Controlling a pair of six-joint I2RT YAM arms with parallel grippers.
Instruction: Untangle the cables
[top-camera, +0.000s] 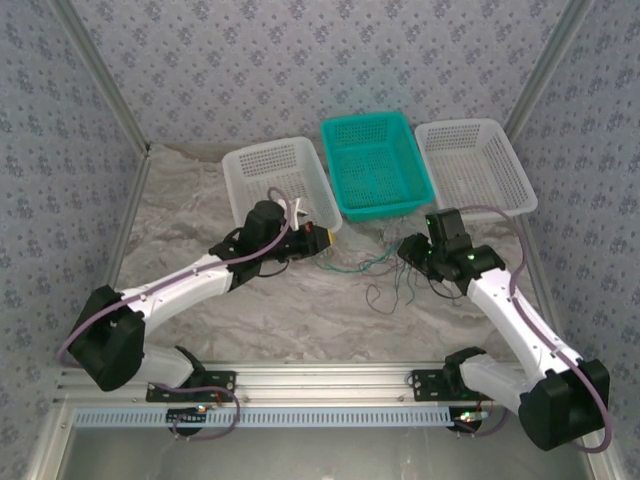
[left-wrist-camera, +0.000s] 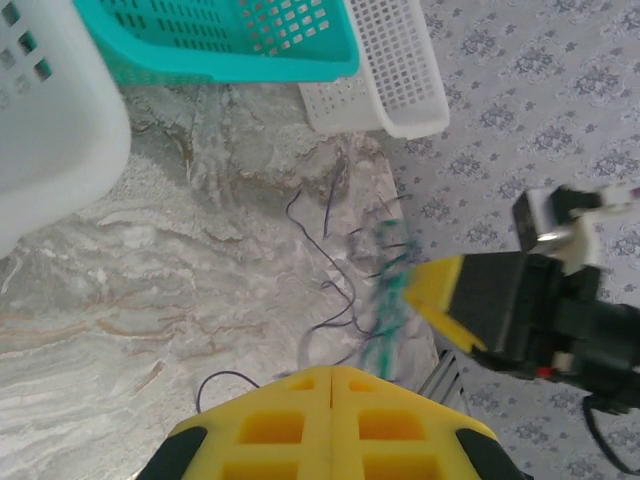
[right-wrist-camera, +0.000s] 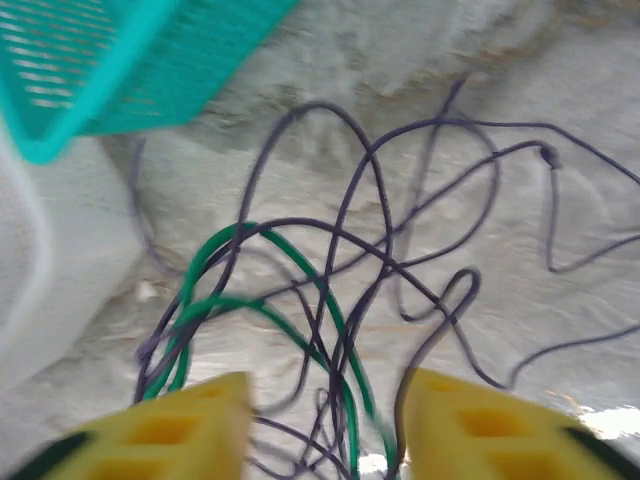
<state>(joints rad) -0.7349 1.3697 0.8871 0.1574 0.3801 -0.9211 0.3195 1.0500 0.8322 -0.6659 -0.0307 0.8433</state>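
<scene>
The cables (top-camera: 385, 268) lie as a loose tangle of thin green and dark wires on the marbled cloth, between my two grippers. My left gripper (top-camera: 318, 238) is in front of the left white basket. Its yellow fingers (left-wrist-camera: 331, 372) are pressed together, and dark and green strands (left-wrist-camera: 385, 290) run in under the tip. My right gripper (top-camera: 408, 255) is at the tangle's right side. It stands open (right-wrist-camera: 325, 420), well above the table, with green and dark strands passing between its fingers. One of its yellow fingers (left-wrist-camera: 437, 287) shows in the left wrist view.
Three baskets stand in a row behind the tangle: a white one (top-camera: 250, 165) at the left, a teal one (top-camera: 330, 150) in the middle, a white one (top-camera: 470, 127) at the right. Patterned walls close in the sides. A metal rail (top-camera: 320, 378) runs along the near edge.
</scene>
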